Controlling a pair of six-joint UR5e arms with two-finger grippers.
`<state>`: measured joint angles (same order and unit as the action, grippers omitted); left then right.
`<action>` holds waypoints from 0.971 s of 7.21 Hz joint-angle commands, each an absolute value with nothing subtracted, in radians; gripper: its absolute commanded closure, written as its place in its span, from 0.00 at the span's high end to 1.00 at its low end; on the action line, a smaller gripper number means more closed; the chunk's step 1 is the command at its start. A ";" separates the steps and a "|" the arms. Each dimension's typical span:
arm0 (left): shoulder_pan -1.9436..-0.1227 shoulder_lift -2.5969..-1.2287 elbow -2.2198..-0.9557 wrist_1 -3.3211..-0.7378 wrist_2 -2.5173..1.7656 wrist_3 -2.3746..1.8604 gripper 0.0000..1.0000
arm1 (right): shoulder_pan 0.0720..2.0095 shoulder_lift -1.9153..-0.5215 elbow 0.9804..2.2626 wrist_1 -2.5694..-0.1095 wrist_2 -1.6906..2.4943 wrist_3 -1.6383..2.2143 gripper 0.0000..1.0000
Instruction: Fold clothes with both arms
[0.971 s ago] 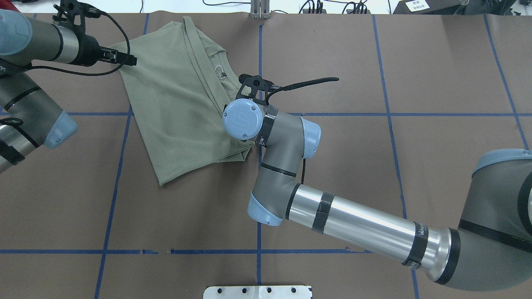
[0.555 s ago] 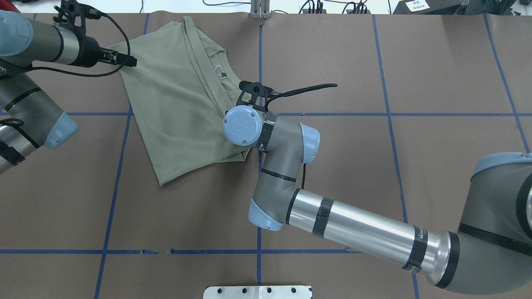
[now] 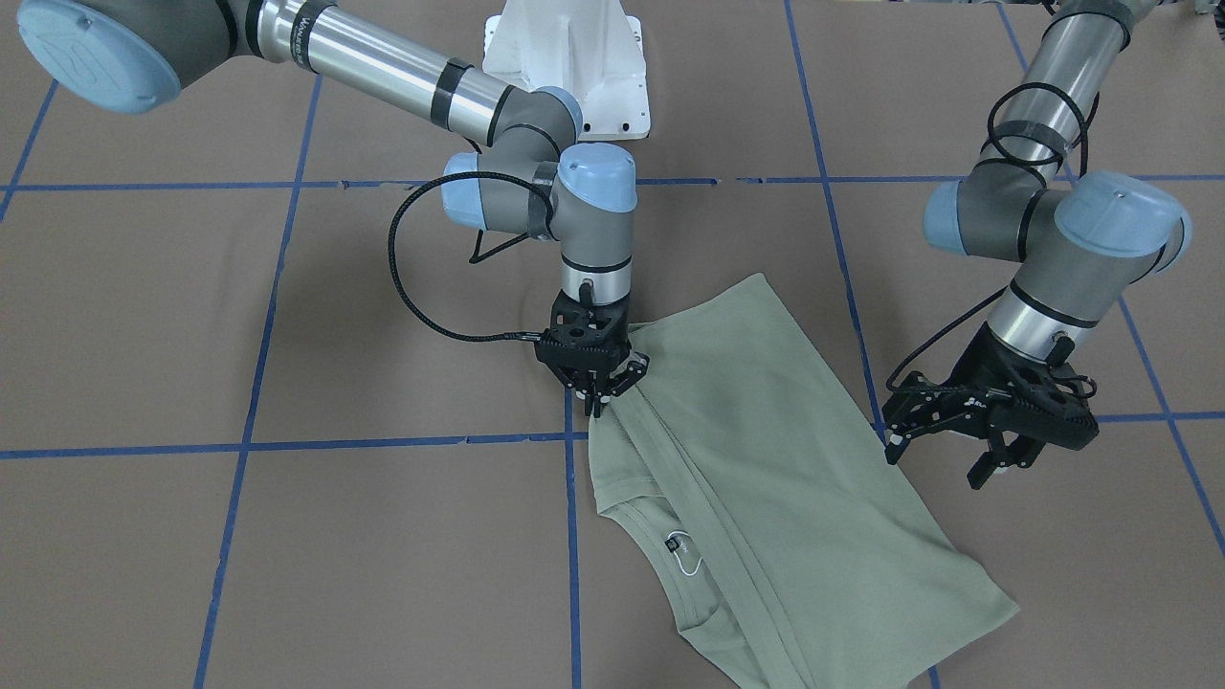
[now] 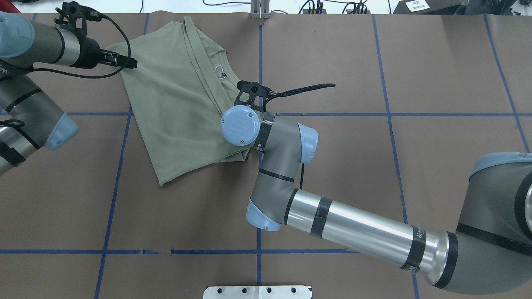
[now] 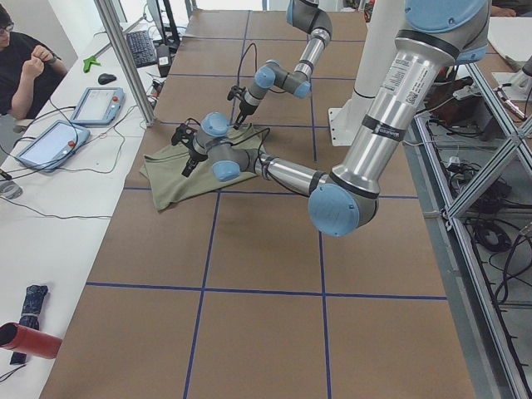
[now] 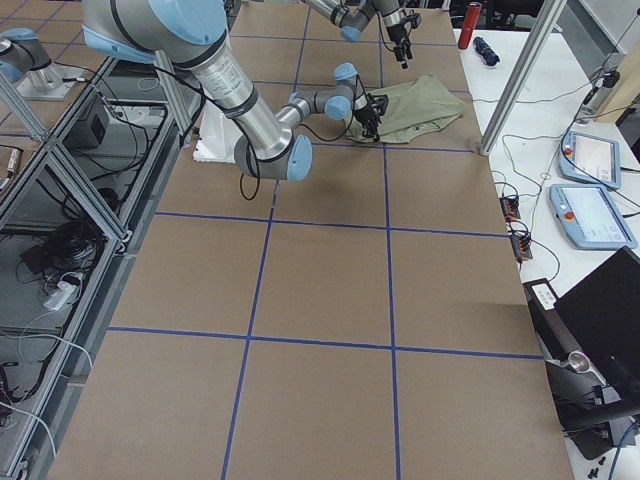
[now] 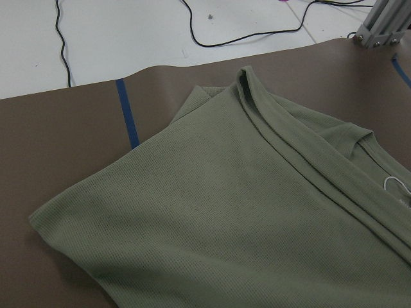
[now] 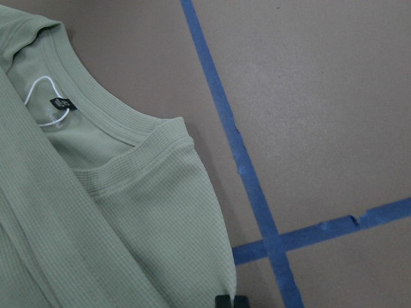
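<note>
**Overhead view, read left to right.** At the left edge you see the left arm [image 4: 37,41] reach over the far left part of the desk [image 4: 374,166]. The left gripper [image 4: 132,63] hangs at the left edge of the shirt [image 4: 178,91]. In the front view its fingers [image 3: 986,469] stand spread apart and grip nothing. They do not touch the cloth. The left wrist view shows cloth and desk.

The shirt lies folded into a slanted oblong on the far left part of the desk, across lines of blue tape [image 4: 415,114]. A long fold runs from its far corner down toward its right side. On that right side you find the ribbed collar [image 8: 109,122], with the black label [image 8: 61,104] and the white string loop [image 8: 40,83] inside it.

Just right of the collar, the right gripper [image 3: 595,402] points down at a slant at the shirt's right edge. Its fingers [image 8: 223,301] are pinched together on that edge, near a crossing of two tape lines. In the overhead view the wrist joint hides the fingers from you.

The right arm [image 4: 357,230] comes in from the near right edge and bends at mid-desk toward the shirt.
</note>
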<state>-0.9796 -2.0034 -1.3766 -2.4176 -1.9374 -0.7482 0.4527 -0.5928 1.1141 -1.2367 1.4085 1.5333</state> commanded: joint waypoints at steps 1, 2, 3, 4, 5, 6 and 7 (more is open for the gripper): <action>-0.979 -2.003 -1.376 -2.418 -1.937 -0.750 1.00 | 0.462 -0.591 1.130 -1.268 1.420 1.523 0.00; -0.976 -2.003 -1.377 -2.418 -1.937 -0.750 1.00 | 0.485 -0.607 1.190 -1.331 1.471 1.516 0.00; -0.971 -2.003 -1.376 -2.418 -1.936 -0.752 1.00 | 0.486 -0.685 1.316 -1.388 1.485 1.509 0.00; -0.971 -2.003 -1.376 -2.418 -1.936 -0.752 1.00 | 0.459 -0.819 1.492 -1.410 1.451 1.511 0.00; -0.969 -2.003 -1.376 -2.418 -1.936 -0.752 1.00 | 0.389 -0.925 1.652 -1.469 1.378 1.517 0.00; -0.969 -2.003 -1.374 -2.418 -1.936 -0.750 1.00 | 0.323 -0.987 1.783 -1.553 1.335 1.544 0.00; -0.969 -2.003 -1.374 -2.418 -1.936 -0.750 1.00 | 0.251 -1.052 1.899 -1.613 1.281 1.601 0.00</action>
